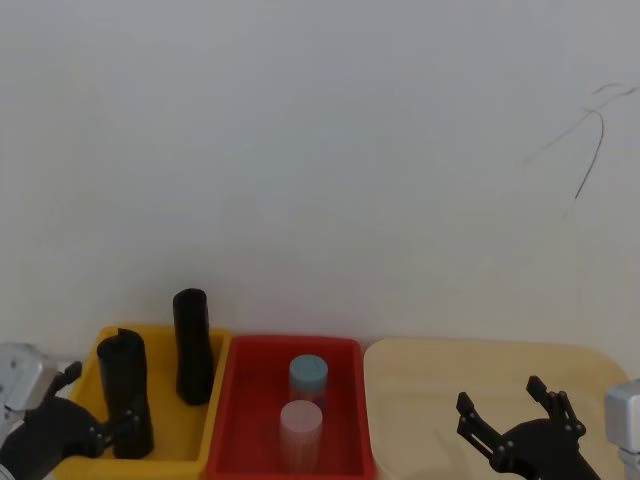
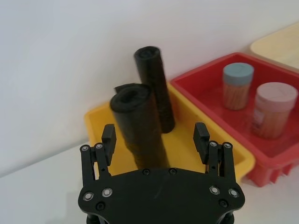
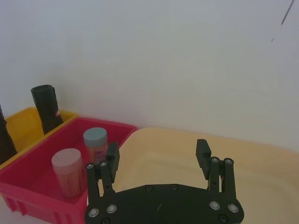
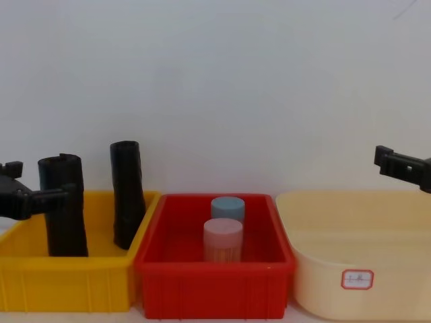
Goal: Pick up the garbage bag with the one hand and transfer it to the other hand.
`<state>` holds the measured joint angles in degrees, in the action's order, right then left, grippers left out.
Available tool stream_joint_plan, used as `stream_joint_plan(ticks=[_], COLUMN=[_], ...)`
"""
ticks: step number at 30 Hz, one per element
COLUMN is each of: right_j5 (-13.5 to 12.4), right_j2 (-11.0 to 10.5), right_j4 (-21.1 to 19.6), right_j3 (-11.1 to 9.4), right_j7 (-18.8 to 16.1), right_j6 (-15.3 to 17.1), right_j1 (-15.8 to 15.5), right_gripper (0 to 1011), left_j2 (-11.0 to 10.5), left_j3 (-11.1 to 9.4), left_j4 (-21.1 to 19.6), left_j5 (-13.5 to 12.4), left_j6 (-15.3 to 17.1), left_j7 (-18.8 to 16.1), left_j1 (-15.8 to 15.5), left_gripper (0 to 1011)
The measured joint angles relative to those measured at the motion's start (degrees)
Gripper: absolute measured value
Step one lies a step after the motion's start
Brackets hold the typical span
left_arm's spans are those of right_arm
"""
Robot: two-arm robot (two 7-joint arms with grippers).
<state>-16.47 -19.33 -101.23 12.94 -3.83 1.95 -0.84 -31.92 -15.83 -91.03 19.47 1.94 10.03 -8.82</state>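
Left gripper [image 2: 155, 134] — fingers [image 2: 109, 135] spread, garbage bag [image 2: 138, 121] upright between.

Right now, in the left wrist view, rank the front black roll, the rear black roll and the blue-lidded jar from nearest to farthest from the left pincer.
1. Front black roll, right at the open left pincer.
2. Rear black roll, behind it, same yellow bin.
3. Blue-lidded jar, in the red bin.

The left gripper [image 2: 155, 133] is matte black: a broad flat plate along the frame's lower edge, dotted with silver screw heads, carrying two jointed fingers with blocky square pads [image 2: 109, 134]. The right gripper [image 3: 158, 150] looks the same. Silver cylindrical wrists [image 1: 15, 375] sit in the head view's lower corners.
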Motion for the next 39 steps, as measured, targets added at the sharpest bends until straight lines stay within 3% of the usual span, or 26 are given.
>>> stream_joint_plan(ticks=[21,39], right_j5=[0.0,0.0], right_j2=[0.0,0.0], right_j4=[0.0,0.0], right_j3=[0.0,0.0], right_j7=[0.0,0.0], right_j6=[0.0,0.0], right_j1=[0.0,0.0], right_gripper=[1001,1001], left_j2=[2.8,6.2], left_j3=[1.0,-1.0], left_j4=[7.8,13.5], left_j5=[-0.1,-0.8], left_j6=[1.4,1.0], left_j7=[0.2,3.6], left_j1=[-5.5,-10.6], left_gripper=[1001,1002])
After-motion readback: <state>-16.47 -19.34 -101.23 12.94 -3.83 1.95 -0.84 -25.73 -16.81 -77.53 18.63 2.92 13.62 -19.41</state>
